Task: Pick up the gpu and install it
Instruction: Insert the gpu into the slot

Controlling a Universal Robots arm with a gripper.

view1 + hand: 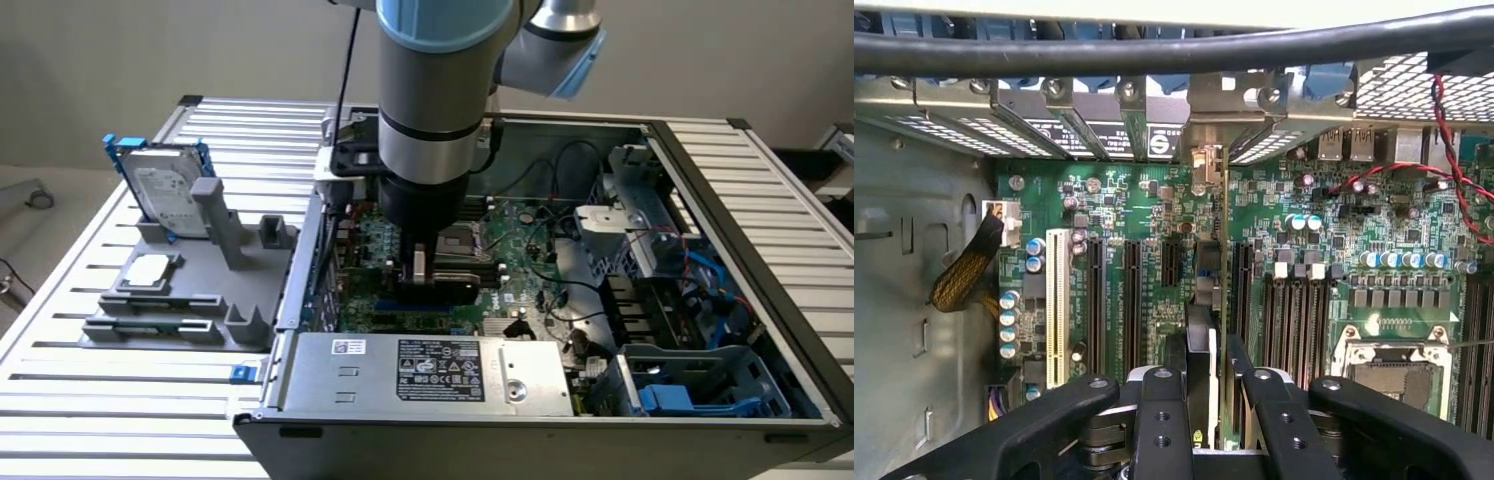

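Note:
The gpu (pixel 447 291) stands on edge, low inside the open computer case (pixel 747 200), over the green motherboard (pixel 514 240). My gripper (pixel 420 268) reaches straight down from above and is shut on the card's top edge. In the wrist view the gpu (pixel 1223 250) appears edge-on as a thin green line between the black fingers (pixel 1159 420) of my gripper (pixel 1209 405). It runs along the black expansion slots (pixel 1129 300). Its silver bracket (pixel 1204 160) sits at the rear slot openings. I cannot tell whether the card is seated in a slot.
A grey holder (pixel 160 300) on the slatted table at the exterior view's left carries a hard drive in a blue frame (pixel 167 195) and memory sticks (pixel 147 327). The silver power supply (pixel 427 370) closes the case front. Red cables (pixel 1454 150) and the CPU socket (pixel 1389 370) lie beside the card.

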